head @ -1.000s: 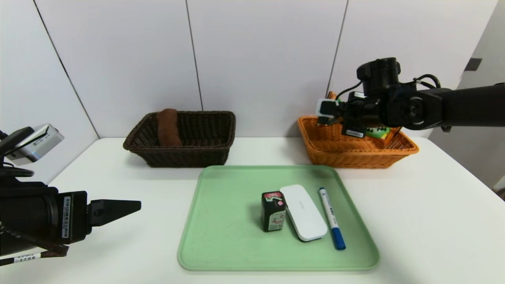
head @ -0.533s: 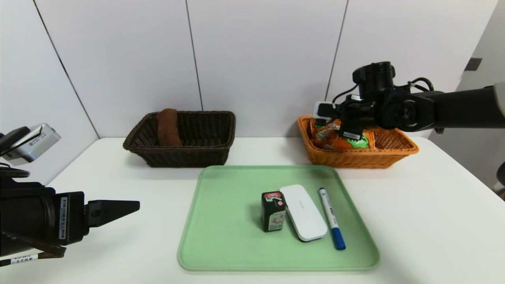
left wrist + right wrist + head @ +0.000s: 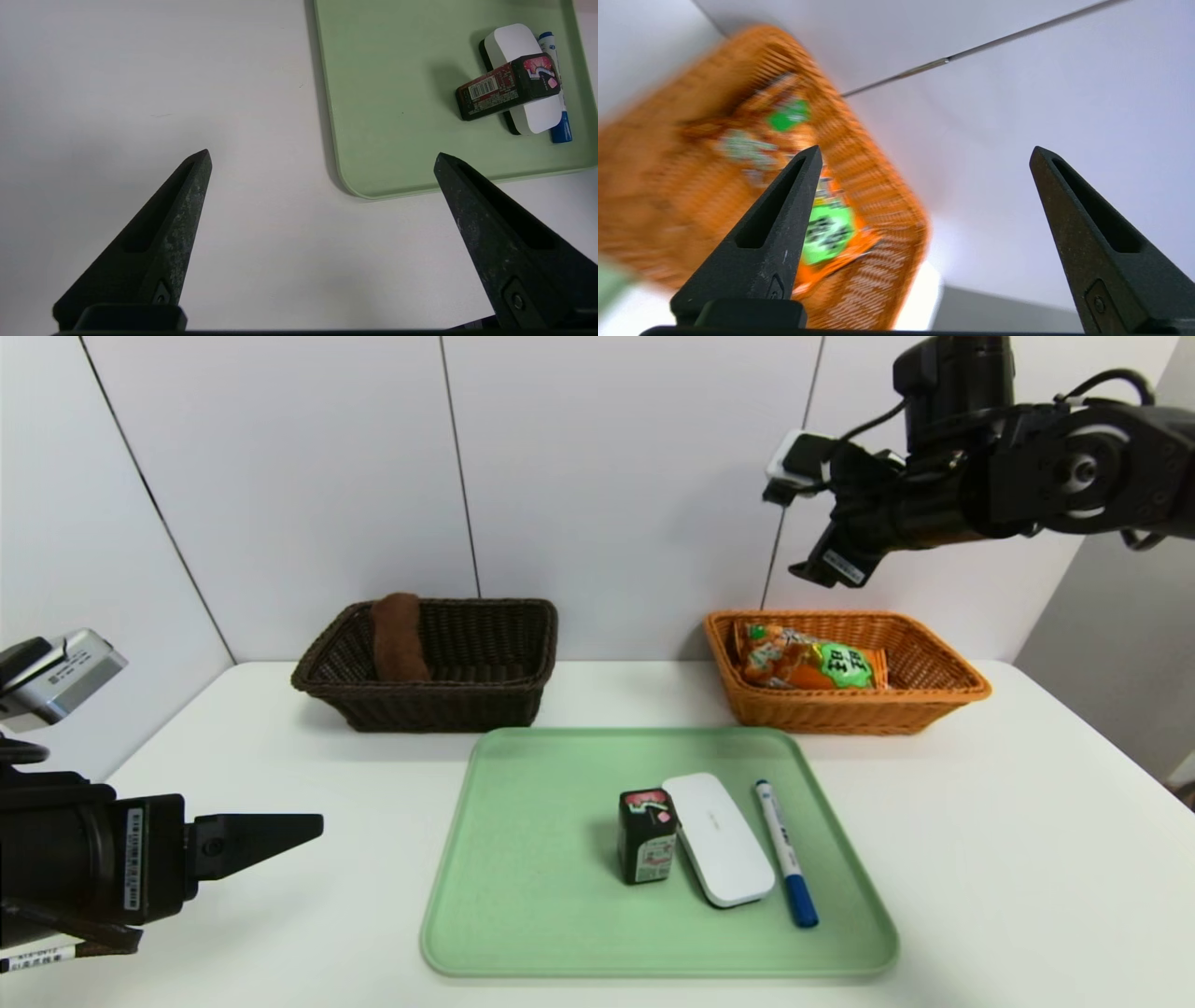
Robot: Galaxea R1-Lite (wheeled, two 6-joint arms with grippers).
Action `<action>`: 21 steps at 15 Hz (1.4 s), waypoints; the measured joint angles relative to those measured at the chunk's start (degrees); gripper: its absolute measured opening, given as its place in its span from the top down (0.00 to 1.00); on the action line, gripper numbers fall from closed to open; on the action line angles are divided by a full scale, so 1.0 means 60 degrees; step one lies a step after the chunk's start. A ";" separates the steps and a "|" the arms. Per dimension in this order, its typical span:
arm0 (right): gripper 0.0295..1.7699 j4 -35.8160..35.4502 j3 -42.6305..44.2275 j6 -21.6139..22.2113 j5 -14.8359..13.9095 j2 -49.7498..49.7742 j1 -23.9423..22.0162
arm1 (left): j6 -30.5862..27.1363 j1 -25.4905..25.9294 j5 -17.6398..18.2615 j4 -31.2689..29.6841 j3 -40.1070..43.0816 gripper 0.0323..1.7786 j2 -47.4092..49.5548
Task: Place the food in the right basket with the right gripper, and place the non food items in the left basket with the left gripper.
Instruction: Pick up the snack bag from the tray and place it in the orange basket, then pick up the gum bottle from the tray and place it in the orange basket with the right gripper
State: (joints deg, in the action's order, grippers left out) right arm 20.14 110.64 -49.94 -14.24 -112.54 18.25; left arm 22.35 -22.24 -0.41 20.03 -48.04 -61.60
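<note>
Your left gripper (image 3: 313,826) hangs low over the left side of the white counter (image 3: 1027,859), short of the green tray (image 3: 523,896), with nothing between its jaws. The head view shows only one dark finger in profile; the left wrist view (image 3: 322,156) settles it: both jaws stand wide apart over bare counter and the tray's near corner (image 3: 373,140).

The dark brown basket (image 3: 523,644) sits at the back left against the wall, with a brown cloth (image 3: 400,635) draped over its rim. Only the head view shows it.

On the tray stand three items in a row: a small dark carton (image 3: 646,847), upright; a white case (image 3: 717,838) touching it on the right; and a blue marker (image 3: 786,854) just beside the case. The left wrist view shows the carton's barcode side (image 3: 507,91) and a dark underside to the case (image 3: 523,79), which the head view does not reveal; it shows only the marker's (image 3: 558,123) ends.

The orange basket (image 3: 934,695) sits at the back right. An orange snack packet (image 3: 808,663) with a green label lies inside it, resting toward its left wall.

Your right gripper (image 3: 817,560) is well above that basket, clear of the packet. The head view hides its jaws; the right wrist view (image 3: 924,154) shows them spread wide and empty, with the basket (image 3: 887,233) and packet (image 3: 826,233) blurred below.
</note>
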 joint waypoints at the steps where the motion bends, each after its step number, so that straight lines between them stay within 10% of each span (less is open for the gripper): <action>1: 0.12 0.0534 0.0091 0.0754 0.0004 0.0234 0.0124 | 0.0004 0.0000 0.0000 0.0000 0.0000 0.05 0.0014; 14: 0.05 0.4439 0.0132 1.1400 0.0223 0.0778 0.2383 | -0.0026 -0.0024 0.0033 0.0047 0.0055 0.05 0.0313; 21: 0.04 0.5092 -0.0144 1.2948 0.0817 0.0658 0.4070 | -0.0030 -0.0024 0.0033 0.0083 0.0189 0.05 0.0538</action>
State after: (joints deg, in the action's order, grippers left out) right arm 50.69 109.78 27.75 -9.34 -108.59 42.67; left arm 22.16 -22.38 -0.22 20.53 -46.91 -58.37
